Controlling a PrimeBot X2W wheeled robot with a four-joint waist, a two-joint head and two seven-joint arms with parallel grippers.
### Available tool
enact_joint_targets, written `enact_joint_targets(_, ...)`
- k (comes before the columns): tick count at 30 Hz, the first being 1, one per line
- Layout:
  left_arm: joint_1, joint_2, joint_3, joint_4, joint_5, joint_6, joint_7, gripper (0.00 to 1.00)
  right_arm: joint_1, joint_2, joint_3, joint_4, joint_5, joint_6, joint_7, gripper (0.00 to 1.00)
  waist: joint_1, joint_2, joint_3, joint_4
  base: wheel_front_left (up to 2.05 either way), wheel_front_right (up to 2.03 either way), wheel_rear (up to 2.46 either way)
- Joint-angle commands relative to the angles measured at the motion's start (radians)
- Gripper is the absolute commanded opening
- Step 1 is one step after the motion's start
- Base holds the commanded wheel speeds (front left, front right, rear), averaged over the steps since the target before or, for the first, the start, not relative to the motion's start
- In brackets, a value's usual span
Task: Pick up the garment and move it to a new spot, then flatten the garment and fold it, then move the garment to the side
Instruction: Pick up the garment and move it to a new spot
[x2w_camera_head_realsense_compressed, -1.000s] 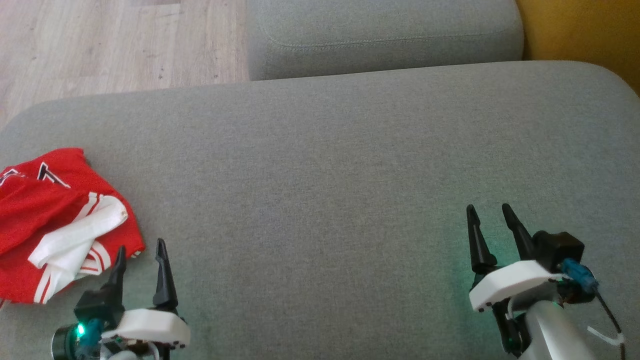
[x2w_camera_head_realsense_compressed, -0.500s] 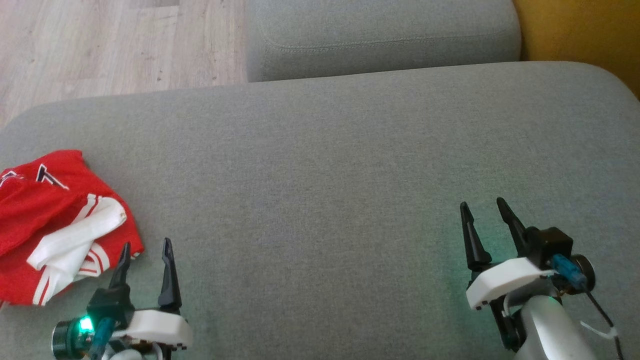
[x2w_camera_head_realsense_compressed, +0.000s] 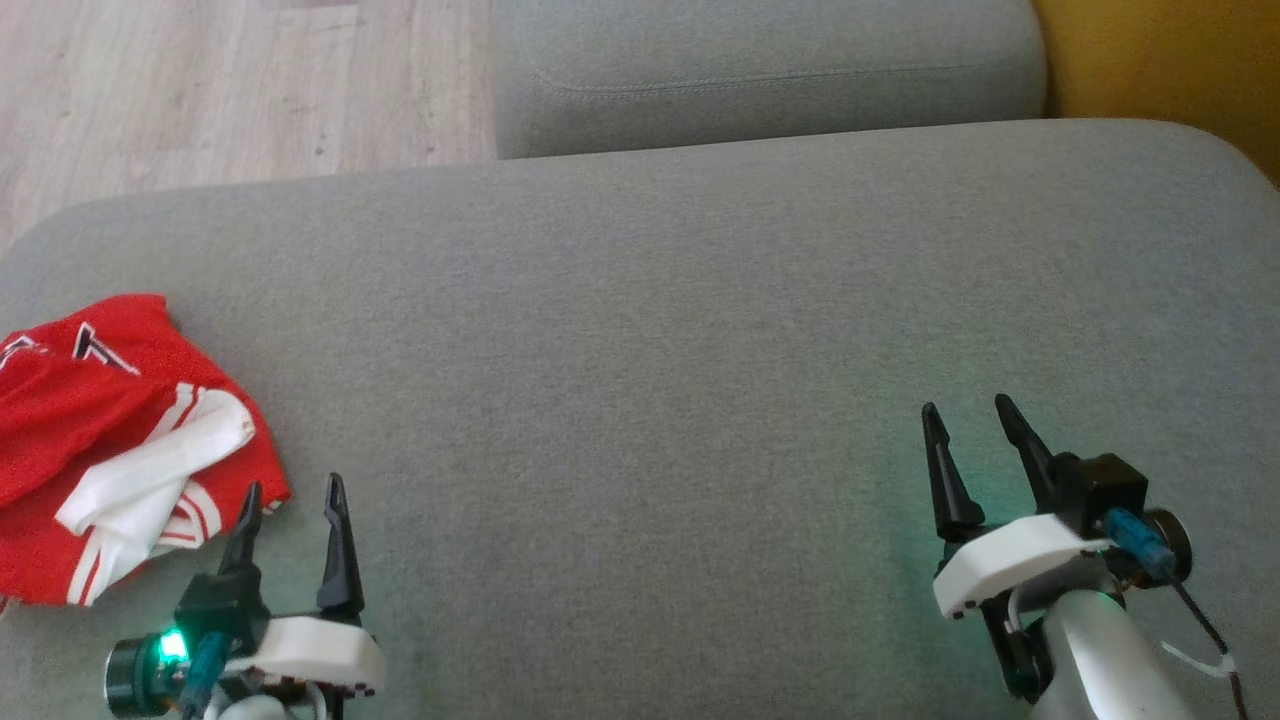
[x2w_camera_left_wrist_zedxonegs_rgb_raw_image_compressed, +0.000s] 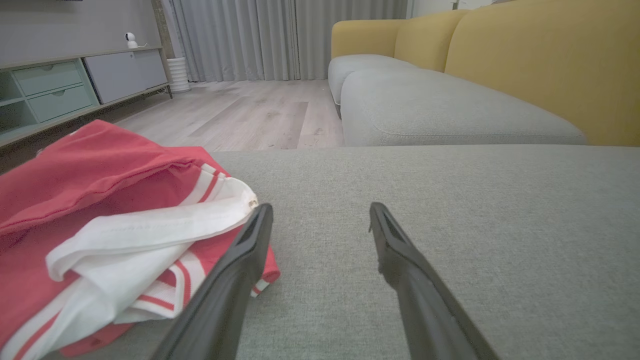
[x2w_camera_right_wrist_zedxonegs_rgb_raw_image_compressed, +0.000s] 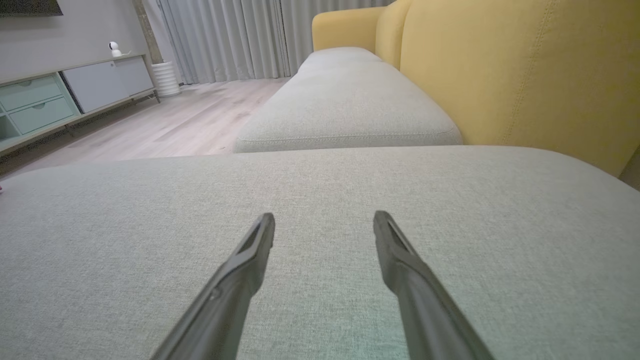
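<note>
Nearest in the head view, the left fingers (x2w_camera_head_realsense_compressed: 338, 560) stand spread apart with nothing between them. The right fingers (x2w_camera_head_realsense_compressed: 945, 480), well apart from them across the seat, are spread the same way and hold nothing. Both pairs hover well above the broad grey woven-fabric sofa seat cushion (x2w_camera_head_realsense_compressed: 640, 330).

The crumpled red fabric garment (x2w_camera_head_realsense_compressed: 90, 430), with its white stripes and a white band lying across it, rests on that cushion just to the outer side of the left fingers. Its nearest red corner lies right beside the tip of the outer finger. The left wrist view puts that tip against the striped hem, but it is held above the cloth. The head view alone shows dark lettering on the garment's far part. In the right wrist view, bare grey cushion lies ahead of the right fingers, with only a red sliver at the far left edge.

Past the fingertips lies a second, narrower grey seat cushion (x2w_camera_head_realsense_compressed: 760, 80). A mustard-yellow upholstered backrest (x2w_camera_right_wrist_zedxonegs_rgb_raw_image_compressed: 515, 70) lies on the right, and a pale wood-plank floor (x2w_camera_head_realsense_compressed: 230, 90) on the left.

The wrist views reach farther than the head view. They show a low cabinet with pale green drawers (x2w_camera_left_wrist_zedxonegs_rgb_raw_image_compressed: 50, 90), a small white round camera (x2w_camera_left_wrist_zedxonegs_rgb_raw_image_compressed: 130, 39) on top of it, and grey pleated curtains (x2w_camera_left_wrist_zedxonegs_rgb_raw_image_compressed: 280, 40) at the back.
</note>
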Motion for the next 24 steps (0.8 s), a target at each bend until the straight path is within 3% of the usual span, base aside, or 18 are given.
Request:
enact_joint_targets(1, -0.049, 0.007, 0.030, -0.027, 0.001, 0.002, -0.011, 1.00, -0.048, -0.005, 0.024, -0.031, 0.001, -0.001, -0.014, 1.00, 0.0000, 0.0000, 0.004, 0.007, 0.00, 0.00, 0.00)
enact_joint_targets(8, -0.063, 0.006, 0.033, -0.023, 0.001, 0.006, -0.011, 1.00, -0.045, -0.005, 0.026, -0.038, 0.001, -0.001, -0.014, 1.00, 0.0000, 0.0000, 0.028, 0.105, 0.00, 0.00, 0.00)
enact_joint_targets(24, -0.031, 0.007, 0.059, -0.015, -0.009, 0.008, -0.011, 1.00, -0.055, -0.005, 0.088, -0.034, 0.038, -0.001, -0.014, 1.00, 0.0000, 0.0000, 0.042, 0.453, 0.00, 0.00, 0.00)
